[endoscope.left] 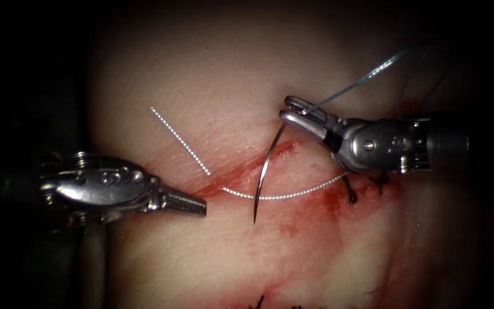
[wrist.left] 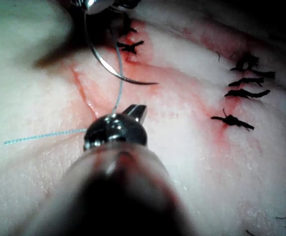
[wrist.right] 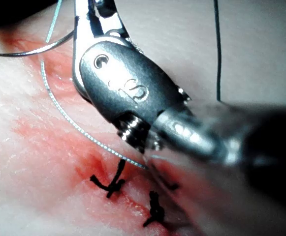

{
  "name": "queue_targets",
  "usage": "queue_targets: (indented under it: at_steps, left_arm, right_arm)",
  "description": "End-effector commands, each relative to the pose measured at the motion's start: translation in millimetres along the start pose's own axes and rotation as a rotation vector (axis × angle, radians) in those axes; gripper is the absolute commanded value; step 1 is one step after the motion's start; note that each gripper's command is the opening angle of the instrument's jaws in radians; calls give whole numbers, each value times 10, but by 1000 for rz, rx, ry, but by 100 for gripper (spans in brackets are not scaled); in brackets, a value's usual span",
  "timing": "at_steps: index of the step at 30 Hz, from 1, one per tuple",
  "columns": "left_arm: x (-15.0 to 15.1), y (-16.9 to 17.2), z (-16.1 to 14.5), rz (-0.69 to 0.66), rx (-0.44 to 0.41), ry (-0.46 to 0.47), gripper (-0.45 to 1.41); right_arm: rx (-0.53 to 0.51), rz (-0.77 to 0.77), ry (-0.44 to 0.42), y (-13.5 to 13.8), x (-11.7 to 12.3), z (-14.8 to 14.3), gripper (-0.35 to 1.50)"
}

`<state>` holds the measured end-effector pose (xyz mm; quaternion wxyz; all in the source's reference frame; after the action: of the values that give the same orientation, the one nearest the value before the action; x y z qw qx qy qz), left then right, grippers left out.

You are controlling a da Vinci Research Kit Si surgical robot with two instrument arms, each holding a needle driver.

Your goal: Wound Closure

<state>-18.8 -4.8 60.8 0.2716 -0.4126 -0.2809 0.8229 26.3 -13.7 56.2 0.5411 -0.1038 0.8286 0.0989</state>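
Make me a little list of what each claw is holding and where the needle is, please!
Right claw: shut on the needle, gripping it near its thread end
Left claw: shut, holds nothing, left of the cut
Needle: hangs over the cut, tip pointing down, not in the tissue
Thread: lies curved across the cut
Old stitches: dark knots below the right claw

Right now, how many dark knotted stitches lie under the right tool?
2. One stitch and a second stitch at the cut's right end. The right tool holds the needle near its tail, outside the tissue; the left tool holds nothing. More may be hidden.
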Motion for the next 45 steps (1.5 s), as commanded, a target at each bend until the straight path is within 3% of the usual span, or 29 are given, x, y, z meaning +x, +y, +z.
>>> queue_targets:
  at_steps: [1, 3, 6, 9, 13, 18, 38, 45]
  left_arm:
    - [-4, -1, 9, 0, 15, 2, -16]
    - [-4, -3, 12, -8, 47, 9, -20]
    - [-3, -9, 15, -115, 80, 8, -45]
    - [-5, -14, 16, -231, 134, -45, -45]
    - [-11, -21, 19, -265, 252, -148, -45]
    - [-23, -29, 28, -272, 315, -175, -45]
    - [-35, -51, 55, -303, 320, -184, -45]
    - [-41, -64, 54, -295, 380, -221, -45]
  right_arm:
    - [-3, -28, 33, 7, -4, 13, -35]
    - [-9, -63, 44, 2, -6, 11, -35]
    - [-12, -73, 45, -3, -9, 11, -35]
    - [-19, -83, 43, -3, -7, 16, -35]
    - [-12, -98, 48, -4, -4, 24, -35]
    - [33, -133, 77, -8, -4, 27, -35]
    - [1, -125, 59, -8, -4, 27, -35]
    - [-2, -143, 59, -5, -5, 27, -35]
